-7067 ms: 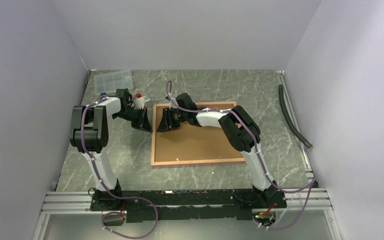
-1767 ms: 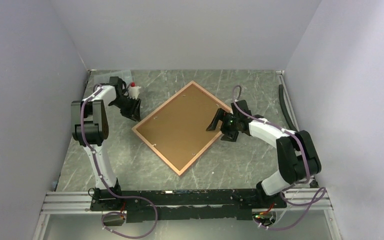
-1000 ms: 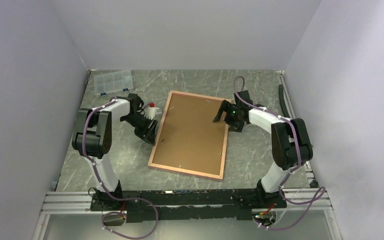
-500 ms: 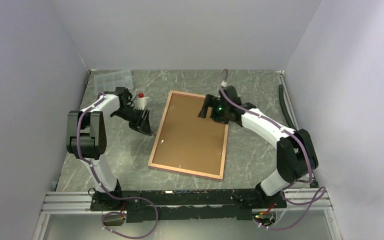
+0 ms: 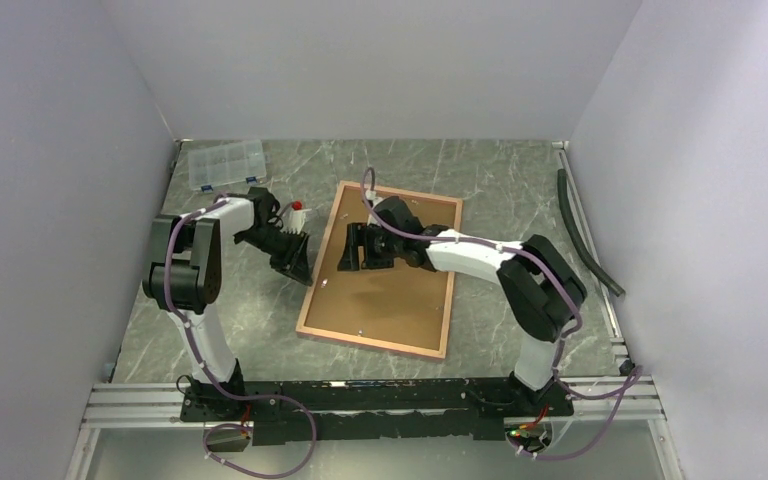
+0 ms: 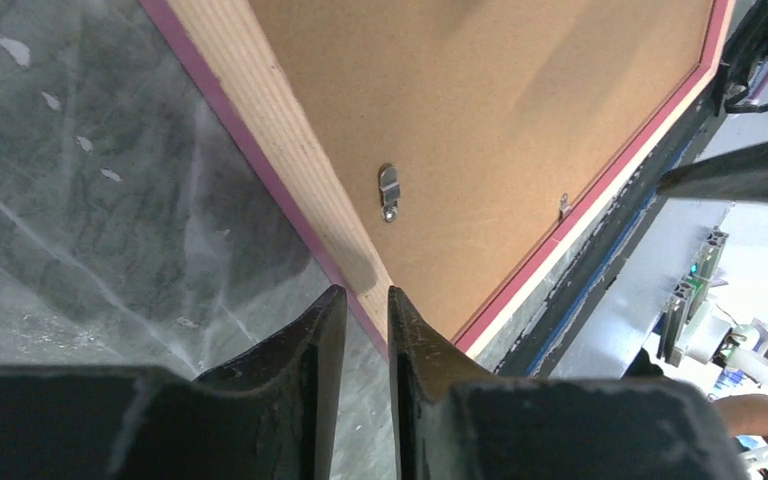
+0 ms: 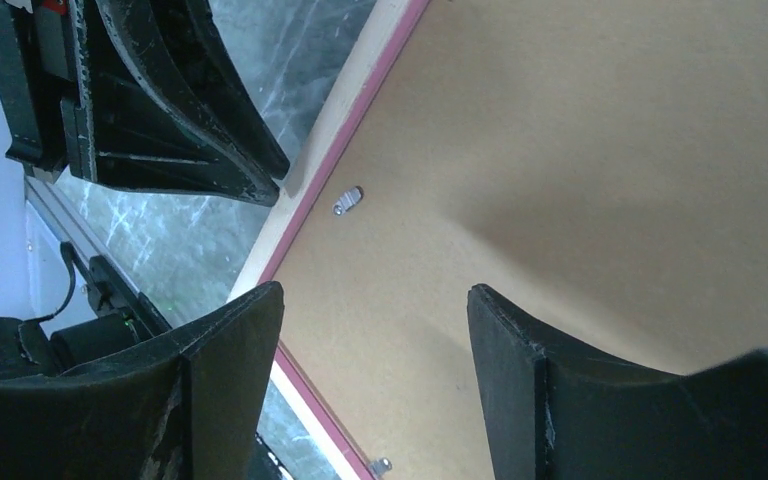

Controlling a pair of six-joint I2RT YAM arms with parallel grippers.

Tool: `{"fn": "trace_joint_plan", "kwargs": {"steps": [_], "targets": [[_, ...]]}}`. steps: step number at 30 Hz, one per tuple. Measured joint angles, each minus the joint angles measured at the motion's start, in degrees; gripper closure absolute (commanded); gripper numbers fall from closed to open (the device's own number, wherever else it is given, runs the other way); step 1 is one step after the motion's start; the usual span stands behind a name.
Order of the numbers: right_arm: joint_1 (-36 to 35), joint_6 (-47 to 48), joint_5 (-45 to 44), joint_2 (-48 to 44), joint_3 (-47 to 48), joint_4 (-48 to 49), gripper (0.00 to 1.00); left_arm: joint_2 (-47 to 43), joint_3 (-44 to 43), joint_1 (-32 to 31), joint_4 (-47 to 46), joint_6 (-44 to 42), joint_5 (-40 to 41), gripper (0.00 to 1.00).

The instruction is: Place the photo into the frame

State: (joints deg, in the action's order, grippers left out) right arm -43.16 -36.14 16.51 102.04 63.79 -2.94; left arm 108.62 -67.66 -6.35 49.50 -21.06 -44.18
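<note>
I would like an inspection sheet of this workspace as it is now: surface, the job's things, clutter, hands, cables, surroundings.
Surface: grey marbled table.
Job's things: frame lies back up, brown backing board inside it, a metal clip visible; photo: nothing seen.
Clutter: clear compartment box at far left; small red-capped bottle beside the left arm; black hose along the right edge.
Hands: left hand nearly closed at the frame's left rim, grip unclear; right hand open above the board, holding nothing.
Cables: purple cables run along both arms; one loops over the frame.
Surroundings: plain pale walls on three sides.
</note>
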Motion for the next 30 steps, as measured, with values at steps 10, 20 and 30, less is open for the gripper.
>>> {"fn": "trace_joint_plan", "kwargs": {"steps": [10,20,30], "targets": [[-3.0,0.9,4.6,6.3,3.3,3.9,0.32,0.7,0.5,0.0,-1.3,-0.1,0.5,0.74],[-3.7,2.5,7.0,10.2,3.8,5.0,0.42,3.1,0.1,0.5,-0.9,0.9,-1.4,0.84],[-4.7,3.1,9.2,14.2,7.1,7.1,0.47,3.2,-0.1,0.8,-0.4,1.2,-1.6,0.89]]}}
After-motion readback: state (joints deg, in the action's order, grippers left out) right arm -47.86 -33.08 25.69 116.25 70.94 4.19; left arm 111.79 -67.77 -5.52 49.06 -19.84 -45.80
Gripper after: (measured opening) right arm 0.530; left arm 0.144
